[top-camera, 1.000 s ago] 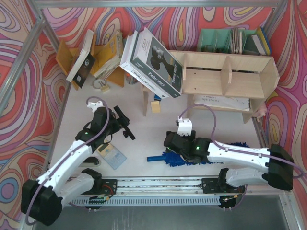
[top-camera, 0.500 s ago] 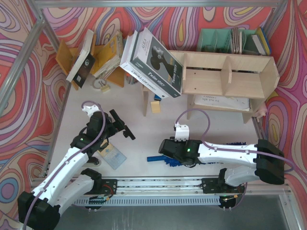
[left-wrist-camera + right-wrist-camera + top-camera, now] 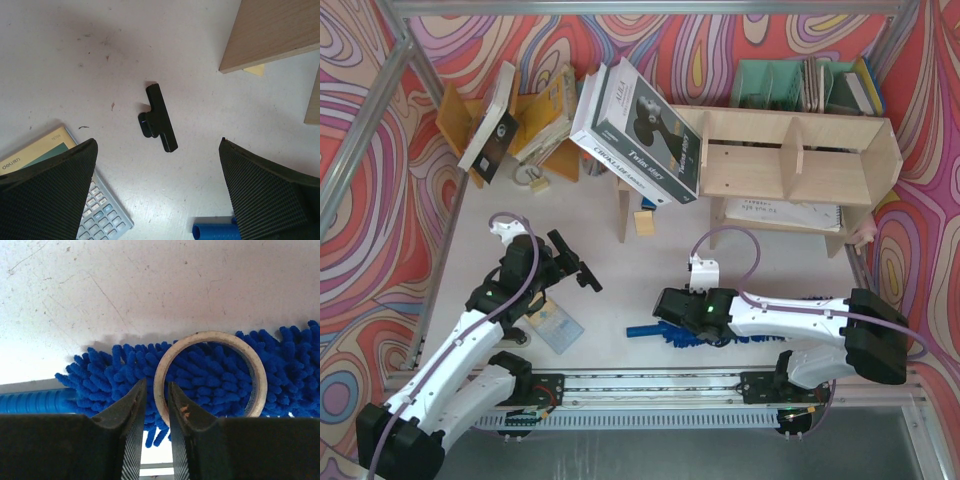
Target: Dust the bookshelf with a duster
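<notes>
The bright-blue duster (image 3: pixel 688 336) lies flat on the table near the front edge, its slim handle (image 3: pixel 642 329) pointing left. In the right wrist view a cardboard tape roll (image 3: pixel 210 336) rests on the duster's fluffy head (image 3: pixel 120 370). My right gripper (image 3: pixel 156 385) is down on it, jaws narrowed on the roll's left wall, one finger outside and one inside. My left gripper (image 3: pixel 578 270) hovers wide open over bare table; the handle's tip (image 3: pixel 215 231) shows by its right finger. The plywood bookshelf (image 3: pixel 800 150) stands at the back right.
A black clip (image 3: pixel 160 117) lies below my left gripper and a calculator (image 3: pixel 552 325) by its left finger. A large boxed book (image 3: pixel 638 130) leans on the shelf's left end. An orange rack (image 3: pixel 535 125) and a teal organiser (image 3: pixel 790 85) stand at the back.
My right gripper has moved down onto the duster head and its jaws have narrowed onto the tape roll's wall. My left arm has drawn back slightly and stays open.
</notes>
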